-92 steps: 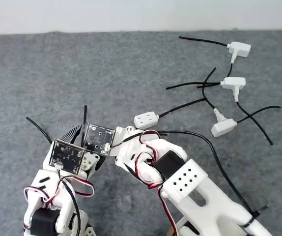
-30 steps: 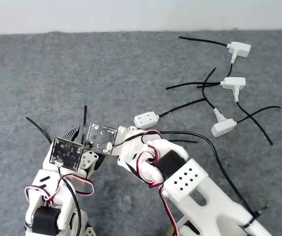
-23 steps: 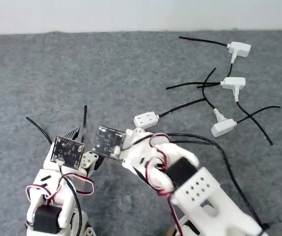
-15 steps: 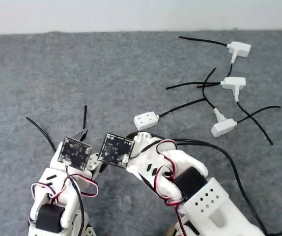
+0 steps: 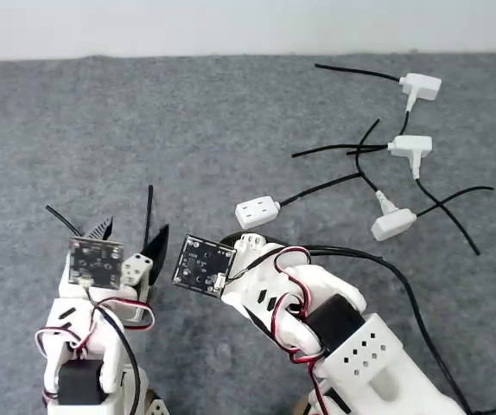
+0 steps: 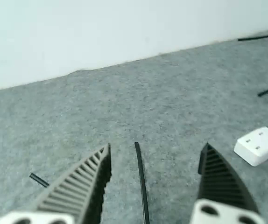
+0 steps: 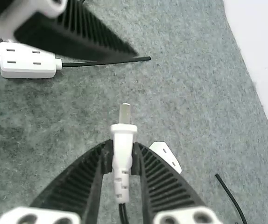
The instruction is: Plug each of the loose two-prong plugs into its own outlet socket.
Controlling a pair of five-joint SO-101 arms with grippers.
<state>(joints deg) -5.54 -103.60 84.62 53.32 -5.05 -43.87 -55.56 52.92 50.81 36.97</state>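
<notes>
The biggest thing is the grey mat (image 5: 231,121) that covers the table, with a white wall (image 5: 231,26) at its far edge. My right arm (image 5: 343,333) comes in from the near right corner and my left arm (image 5: 84,363) from the near left corner. Their ends sit close together at the front of the mat. My left gripper (image 6: 156,149) is spread wide and holds nothing. A thin black cord (image 6: 141,182) lies on the mat between its two dark fingers (image 6: 78,191). My right gripper (image 7: 123,145) is squeezed tight on a small white plug (image 7: 123,156). The plug sits straight between my two fingers, and its metal prongs (image 7: 124,112) stick out past my fingertips. The prongs touch no socket. One white socket (image 7: 27,65) lies on the mat close beside a finger of my left gripper, a little way off from the prongs, and I can see its slots. A second socket (image 5: 257,211) lies on the mat just past the end of my right arm, on the wall side, and its cord runs off to the right. Well apart from both grippers, on the right side of the mat, lie a far white piece (image 5: 421,84), a middle white piece (image 5: 410,145) and a near white piece (image 5: 394,225), each on a black cord. I cannot tell if these three are plugs or sockets.
</notes>
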